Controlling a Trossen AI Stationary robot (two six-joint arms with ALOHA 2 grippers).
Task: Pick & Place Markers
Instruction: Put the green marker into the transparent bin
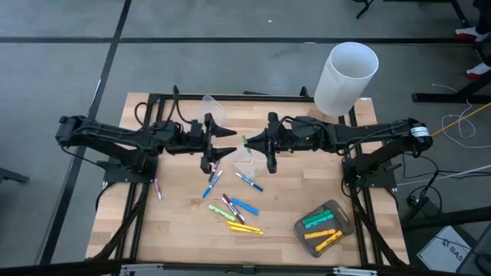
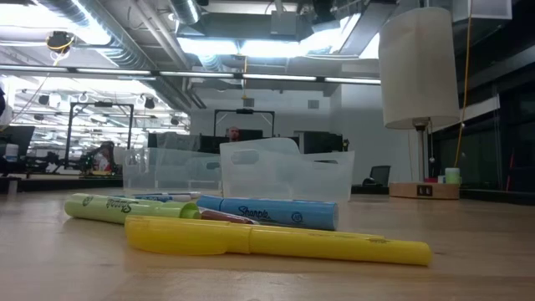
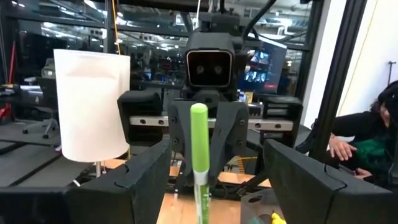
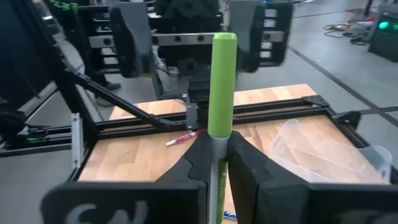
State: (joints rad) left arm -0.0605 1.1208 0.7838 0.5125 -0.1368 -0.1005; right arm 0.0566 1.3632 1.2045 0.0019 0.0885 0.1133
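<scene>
Above the clear tub [image 1: 244,159] at the middle of the table, our right gripper [image 4: 217,155] is clamped on a green marker [image 4: 221,87], which stands upright between its fingers [image 4: 186,167] with its cap end up. Facing it from the tub's other side, our left gripper [image 1: 224,142] hangs with its jaws spread wide and nothing between them; the marker shows in the gap between them from the left wrist view, but we cannot say it is touched on that side. We judge this to be either a handover or the carry of one marker toward a tub, and we cannot tell which. Out from the tub toward the table's front, most of the loose markers [image 1: 234,208] lie scattered on the wood: blue and white ones just in front of the tub, then a cluster of green, maroon, blue and yellow ones farther forward, and one pink marker [image 1: 158,188] alone, well off to the left of the tub. A second tub [image 1: 209,105] sits behind the first, near the table's back edge. To the front right of the tub a grey tray [image 1: 305,232] holds green and yellow markers. So we reckon the task is partly done, with a few pens sorted, one in hand, and roughly ten left on the table.
</scene>
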